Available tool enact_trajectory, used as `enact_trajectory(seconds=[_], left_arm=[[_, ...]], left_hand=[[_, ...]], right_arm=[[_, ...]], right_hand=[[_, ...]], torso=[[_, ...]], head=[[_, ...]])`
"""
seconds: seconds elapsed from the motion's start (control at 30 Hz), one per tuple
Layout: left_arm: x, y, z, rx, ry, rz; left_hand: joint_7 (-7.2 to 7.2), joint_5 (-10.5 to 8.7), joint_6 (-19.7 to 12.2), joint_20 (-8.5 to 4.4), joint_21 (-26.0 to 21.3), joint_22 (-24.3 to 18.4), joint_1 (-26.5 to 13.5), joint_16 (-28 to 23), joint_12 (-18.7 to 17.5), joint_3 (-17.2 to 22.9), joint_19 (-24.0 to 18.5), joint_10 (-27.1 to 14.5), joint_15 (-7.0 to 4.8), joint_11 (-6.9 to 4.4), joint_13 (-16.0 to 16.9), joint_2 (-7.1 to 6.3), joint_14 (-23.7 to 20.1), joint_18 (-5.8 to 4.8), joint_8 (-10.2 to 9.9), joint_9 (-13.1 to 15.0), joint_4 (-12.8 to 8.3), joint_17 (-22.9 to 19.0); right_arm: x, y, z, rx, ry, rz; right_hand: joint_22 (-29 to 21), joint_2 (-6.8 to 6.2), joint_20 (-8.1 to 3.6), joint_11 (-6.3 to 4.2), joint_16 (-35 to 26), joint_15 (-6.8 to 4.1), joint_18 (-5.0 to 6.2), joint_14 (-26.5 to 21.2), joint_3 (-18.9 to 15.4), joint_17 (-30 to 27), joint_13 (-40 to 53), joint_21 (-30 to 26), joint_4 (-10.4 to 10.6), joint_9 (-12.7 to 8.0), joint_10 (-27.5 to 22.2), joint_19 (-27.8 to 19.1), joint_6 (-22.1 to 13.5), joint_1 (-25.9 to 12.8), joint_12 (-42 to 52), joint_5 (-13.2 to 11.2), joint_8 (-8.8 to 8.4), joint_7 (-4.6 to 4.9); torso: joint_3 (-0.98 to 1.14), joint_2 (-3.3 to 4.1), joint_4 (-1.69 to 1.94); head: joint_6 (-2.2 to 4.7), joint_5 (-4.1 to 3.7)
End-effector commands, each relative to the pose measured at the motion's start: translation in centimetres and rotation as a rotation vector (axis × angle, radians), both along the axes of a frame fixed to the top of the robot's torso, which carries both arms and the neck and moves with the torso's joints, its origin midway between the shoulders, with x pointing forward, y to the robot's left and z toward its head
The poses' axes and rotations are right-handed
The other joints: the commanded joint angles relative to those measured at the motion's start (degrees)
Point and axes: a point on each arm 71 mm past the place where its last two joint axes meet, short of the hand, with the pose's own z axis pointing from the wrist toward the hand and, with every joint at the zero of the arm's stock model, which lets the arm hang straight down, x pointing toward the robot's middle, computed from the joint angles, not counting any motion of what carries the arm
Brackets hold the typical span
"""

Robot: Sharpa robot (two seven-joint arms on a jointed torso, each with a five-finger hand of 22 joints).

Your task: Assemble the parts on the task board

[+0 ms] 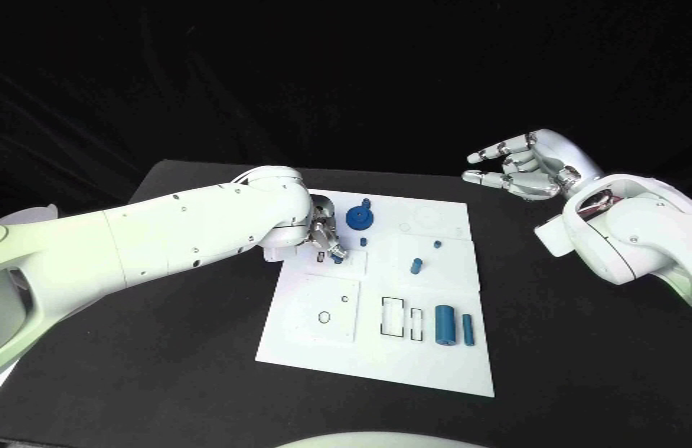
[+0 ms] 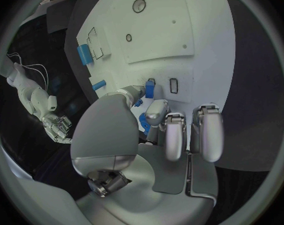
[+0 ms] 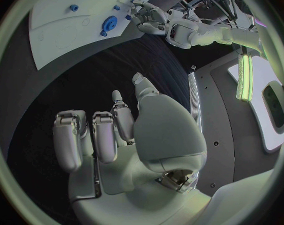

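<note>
1. Task board [image 1: 433, 358] lies flat mid surface [image 1: 577, 368], white plate with outlines and holes
2. Left hand [image 1: 323, 236] is down over the board's upper left part, fingers pointing down onto the plate
3. Left wrist view: left hand's fingers [image 2: 155, 116] close round a small blue part [image 2: 143, 122], fingertips above the board; part partly hidden by the fingers
4. The held blue part [image 2: 149, 90] shows just beyond those fingertips, beside a small rectangular outline
5. Round blue part [image 1: 359, 213] sits on the board just beside left hand, toward the board's far edge
6. Small blue peg [image 1: 417, 265] lies mid board, near left hand but apart from it
7. Two blue cylinders [image 1: 454, 324] lie side by side near the board's lower right, next to black rectangle outlines, well apart from both hands
8. Right hand [image 1: 526, 166] hovers off the board, past its far right corner, above the surface; fingers apart and loosely curved, holding nothing
9. Right hand is well apart from all parts
</note>
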Motion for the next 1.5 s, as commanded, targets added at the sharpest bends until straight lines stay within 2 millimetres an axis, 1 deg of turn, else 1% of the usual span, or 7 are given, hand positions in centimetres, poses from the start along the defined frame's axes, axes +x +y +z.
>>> enact_trajectory(seconds=[0.03, 0.33, 0.6, 0.83, 1.13, 1.33, 1.5], left_arm=[[-0.20, 0.03, -0.27, 0.018, 0.010, -0.010], [-0.38, 0.07, -0.36, 0.027, 0.018, -0.020], [-0.45, 0.06, -0.41, 0.032, 0.023, -0.025], [-0.39, -0.27, -0.52, 0.036, 0.028, -0.029], [-0.19, -0.34, -0.89, 0.045, 0.049, -0.026], [-0.13, -0.42, -1.02, 0.050, 0.058, -0.029], [-0.11, -0.53, -1.04, 0.050, 0.059, -0.031]], left_hand=[[-0.15, 0.15, 0.18, 0.20, -0.10, 7.39, 0.22, 0.18, 0.17, 10.14, 3.34, 0.35, -0.13, 0.01, -0.01, 0.55, 6.12, -0.52, -0.20, -0.04, -10.56, 15.09], [-0.16, 0.18, 0.22, 0.20, 0.06, 7.63, 0.18, 0.18, 0.15, 10.16, 3.42, 0.37, -0.13, 0.00, -0.04, 0.57, 6.12, -0.57, -0.20, -0.04, -10.58, 15.09], [-0.17, 0.21, 0.24, 0.20, 0.11, 7.70, 0.16, 0.18, 0.21, 10.17, 3.45, 0.42, -0.13, 0.00, 0.04, 0.57, 6.12, -0.59, -0.21, -0.04, -10.61, 15.09], [-0.18, 0.25, 0.27, 0.20, 0.07, 7.65, 0.12, 0.18, 0.17, 10.19, 3.43, 0.43, -0.14, -0.01, -0.01, 0.59, 6.12, -0.58, -0.21, -0.05, -10.62, 15.09], [-0.95, 0.12, 1.04, -0.02, 0.26, 8.03, -2.31, 0.18, 1.07, 8.66, 3.57, 1.54, -0.46, -0.48, 1.11, 1.59, 6.12, -0.65, -0.21, 0.02, -9.81, 15.09], [-1.48, 0.00, 1.80, -0.27, 0.54, 8.51, -4.08, 0.18, 1.40, 6.35, 3.74, 1.87, -0.76, -0.86, 1.60, 2.44, 6.12, -0.75, -0.31, -0.05, -8.90, 15.09], [-1.76, 0.00, 2.40, -0.41, 0.69, 8.76, -5.04, 0.18, 1.65, 4.89, 3.83, 2.08, -0.92, -1.06, 2.00, 2.83, 6.12, -0.81, -0.39, -0.14, -8.39, 15.09]], right_arm=[[-0.06, 0.17, -0.05, -0.001, 0.004, 0.013], [-0.08, 0.17, -0.06, -0.002, 0.007, 0.016], [-0.10, 0.23, -0.07, -0.002, 0.008, 0.019], [-0.14, 0.28, -0.06, -0.002, 0.008, 0.021], [-0.22, 0.35, -0.03, -0.001, 0.008, 0.023], [-0.27, 0.36, -0.01, -0.001, 0.008, 0.024], [-0.32, 0.32, 0.02, -0.001, 0.006, 0.022]], right_hand=[[8.08, 0.53, -0.01, -0.07, -0.31, -0.16, 0.87, 4.52, -0.37, 8.75, 4.25, -0.25, 0.13, 0.03, -0.32, 2.04, -0.08, -0.24, -0.22, 0.35, 0.10, -0.06], [8.08, 0.53, -0.01, -0.07, -0.31, -0.16, 0.87, 4.52, -0.37, 8.75, 4.25, -0.25, 0.13, 0.03, -0.32, 2.04, -0.08, -0.24, -0.22, 0.35, 0.10, -0.06], [8.12, 0.55, -0.01, -0.07, -0.31, -0.16, 0.86, 4.53, -0.44, 8.77, 4.23, -0.23, 0.21, 0.03, -0.32, 2.06, -0.07, -0.32, -0.22, 0.34, 0.11, -0.06], [8.12, 0.55, -0.01, -0.07, -0.31, -0.16, 0.86, 4.53, -0.44, 8.77, 4.23, -0.23, 0.21, 0.03, -0.32, 2.06, -0.07, -0.32, -0.22, 0.34, 0.11, -0.06], [8.15, 0.56, -0.01, -0.08, -0.27, -0.17, 0.85, 4.54, -0.46, 8.84, 4.27, -0.22, 0.23, 0.04, -0.28, 2.08, -0.06, -0.32, -0.16, 0.35, 0.11, -0.07], [8.15, 0.56, -0.01, -0.08, -0.27, -0.17, 0.85, 4.54, -0.46, 8.84, 4.27, -0.22, 0.23, 0.04, -0.28, 2.08, -0.06, -0.32, -0.16, 0.35, 0.11, -0.07], [8.12, 0.58, -0.02, -0.08, -0.27, -0.17, 0.86, 4.55, -0.47, 8.84, 4.26, -0.23, 0.24, 0.04, -0.28, 2.06, -0.06, -0.30, -0.16, 0.41, 0.11, -0.07]], torso=[[0.01, 0.01, -0.01], [0.01, 0.01, 0.05], [0.00, 0.01, 0.01], [0.03, 0.00, 0.01], [0.06, 0.00, -0.01], [0.06, 0.04, -0.06], [0.06, 0.04, -0.01]], head=[[-0.01, -0.05], [-0.09, -0.07], [-0.30, -0.02], [-0.31, 0.10], [-0.39, 0.13], [-0.45, 0.18], [-0.53, 0.16]])
